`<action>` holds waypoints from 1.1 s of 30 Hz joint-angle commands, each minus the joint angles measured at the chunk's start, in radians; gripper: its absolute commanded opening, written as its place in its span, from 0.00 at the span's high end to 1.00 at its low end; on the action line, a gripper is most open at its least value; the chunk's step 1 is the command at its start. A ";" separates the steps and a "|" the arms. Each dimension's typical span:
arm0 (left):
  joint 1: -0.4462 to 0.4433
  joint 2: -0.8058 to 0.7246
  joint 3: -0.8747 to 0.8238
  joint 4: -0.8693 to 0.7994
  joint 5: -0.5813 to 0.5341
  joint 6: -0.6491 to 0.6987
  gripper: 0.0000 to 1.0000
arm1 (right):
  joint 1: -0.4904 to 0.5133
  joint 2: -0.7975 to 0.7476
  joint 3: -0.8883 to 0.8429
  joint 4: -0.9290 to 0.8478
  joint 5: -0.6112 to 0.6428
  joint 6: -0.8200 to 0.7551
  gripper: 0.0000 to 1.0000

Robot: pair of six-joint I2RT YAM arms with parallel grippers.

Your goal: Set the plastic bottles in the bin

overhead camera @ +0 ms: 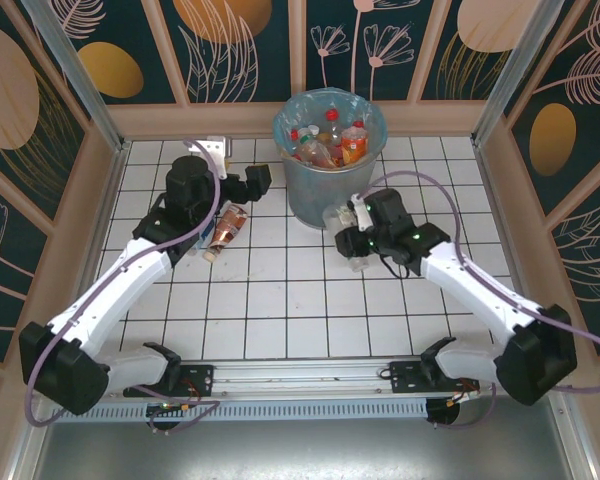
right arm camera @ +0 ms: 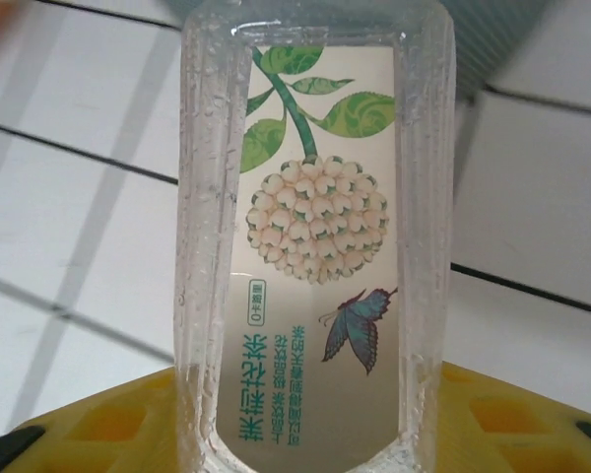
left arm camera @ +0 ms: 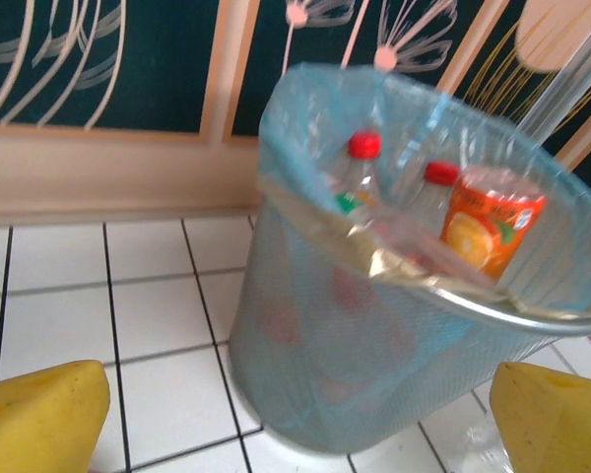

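The right end effector [overhead camera: 346, 240] is closed narrow on a clear bottle [right arm camera: 315, 227], yellow pads touching both its sides. It sits just in front of the bin [overhead camera: 320, 190], well above the desk. The bottle's long axis runs out from the pads toward the bin wall, so the rim lies above and beyond it. I judge a lift must come before any reach. The left end effector [overhead camera: 257, 182] stands wide and empty left of the bin, near a second bottle [overhead camera: 226, 230] lying on the desk.
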 commanded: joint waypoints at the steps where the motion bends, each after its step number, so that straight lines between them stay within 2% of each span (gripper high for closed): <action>1: 0.003 -0.042 -0.030 0.079 0.007 0.032 0.01 | 0.021 -0.042 0.181 -0.121 -0.116 -0.071 0.60; 5: 0.002 -0.078 -0.050 0.088 -0.012 0.028 0.01 | 0.022 0.009 0.429 -0.176 -0.154 -0.125 0.59; 9: 0.002 -0.109 -0.054 0.074 -0.043 0.037 0.01 | -0.009 0.109 0.647 -0.141 -0.140 -0.152 0.58; 15: 0.002 -0.146 -0.056 0.056 -0.067 0.058 0.02 | -0.129 0.363 0.931 -0.164 -0.033 -0.100 0.59; 22: 0.002 -0.176 -0.062 0.041 -0.088 0.083 0.01 | -0.147 0.644 1.186 -0.293 0.009 -0.036 0.58; 25: 0.002 -0.181 -0.063 0.038 -0.092 0.088 0.01 | -0.148 0.732 1.279 -0.350 0.026 -0.025 0.54; 26: 0.001 -0.181 -0.063 0.038 -0.094 0.090 0.01 | -0.148 0.753 1.304 -0.366 0.033 -0.024 0.50; 28: 0.003 -0.183 -0.065 0.038 -0.095 0.090 0.02 | -0.145 0.789 1.358 -0.397 0.053 -0.018 0.37; 29: 0.002 -0.183 -0.066 0.037 -0.095 0.089 0.01 | -0.141 0.796 1.372 -0.406 0.065 -0.018 0.35; 33: 0.003 -0.185 -0.072 0.041 -0.095 0.089 0.01 | -0.120 0.794 1.380 -0.390 0.116 -0.031 0.31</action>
